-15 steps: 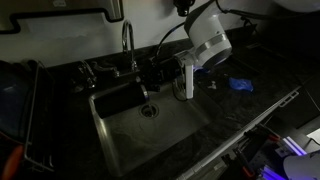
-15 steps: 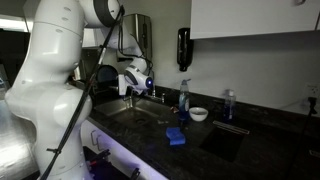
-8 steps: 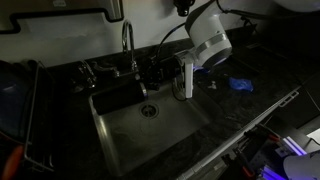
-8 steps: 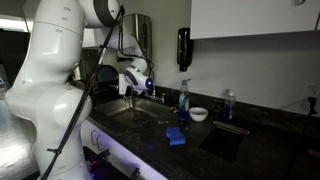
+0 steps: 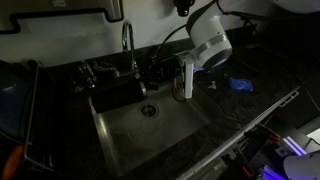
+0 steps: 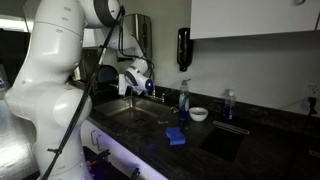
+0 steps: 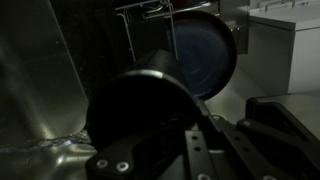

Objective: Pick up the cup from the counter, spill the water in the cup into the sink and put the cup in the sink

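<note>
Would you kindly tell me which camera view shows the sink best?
An exterior view shows the sink best: from above, whole basin and drain are plain. In an exterior view, the sink is a shallow strip beside the arm. The wrist view shows a steel patch, possibly its wall.

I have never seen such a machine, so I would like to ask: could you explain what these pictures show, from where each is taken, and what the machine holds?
The white machine is a robot arm with a claw at its end. Two pictures come from cameras standing in the room. They show the arm reaching over a steel sink set in a dark counter. The third comes from a camera on the wrist, looking along the claw. On the counter are a blue sponge, a white bowl and a bottle. In the wrist view a dark cup fills the claw, which seems closed on it. The scene is dim, and I can see no water at the cup's rim.
</note>
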Available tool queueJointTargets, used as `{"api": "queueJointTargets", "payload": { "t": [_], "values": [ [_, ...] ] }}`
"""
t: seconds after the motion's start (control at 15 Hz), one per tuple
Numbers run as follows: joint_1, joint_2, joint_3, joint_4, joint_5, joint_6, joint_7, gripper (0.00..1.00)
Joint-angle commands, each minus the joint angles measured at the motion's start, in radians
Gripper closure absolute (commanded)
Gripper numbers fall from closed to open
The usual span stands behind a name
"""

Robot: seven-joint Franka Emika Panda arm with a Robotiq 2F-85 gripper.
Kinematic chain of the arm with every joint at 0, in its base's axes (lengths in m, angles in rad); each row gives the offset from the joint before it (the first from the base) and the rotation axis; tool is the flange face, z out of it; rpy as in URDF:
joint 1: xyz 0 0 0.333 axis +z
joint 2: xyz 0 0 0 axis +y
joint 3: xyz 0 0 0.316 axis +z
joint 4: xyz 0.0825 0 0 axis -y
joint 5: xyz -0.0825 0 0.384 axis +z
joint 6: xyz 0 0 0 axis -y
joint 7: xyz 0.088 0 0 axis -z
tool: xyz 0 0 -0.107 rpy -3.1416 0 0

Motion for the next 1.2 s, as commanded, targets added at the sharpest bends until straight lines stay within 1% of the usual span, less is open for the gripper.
{"api": "queueJointTargets", "payload": {
  "t": [0.0,0.13,0.47,0.67,1.07,1.13],
  "values": [
    [-0.009,0.010,-0.004,-0.004,0.033,-0.050,-0.040,0.98],
    [-0.009,0.010,-0.004,-0.006,0.037,-0.056,-0.043,0.98],
    [-0.015,0.001,-0.008,-0.014,0.112,-0.095,-0.087,0.98],
    [-0.012,0.001,-0.011,-0.017,0.131,-0.108,-0.104,0.98],
    [-0.009,-0.002,-0.013,-0.023,0.132,-0.122,-0.120,0.98],
    [-0.003,-0.005,-0.015,-0.022,0.109,-0.107,-0.116,0.98]
  ]
}}
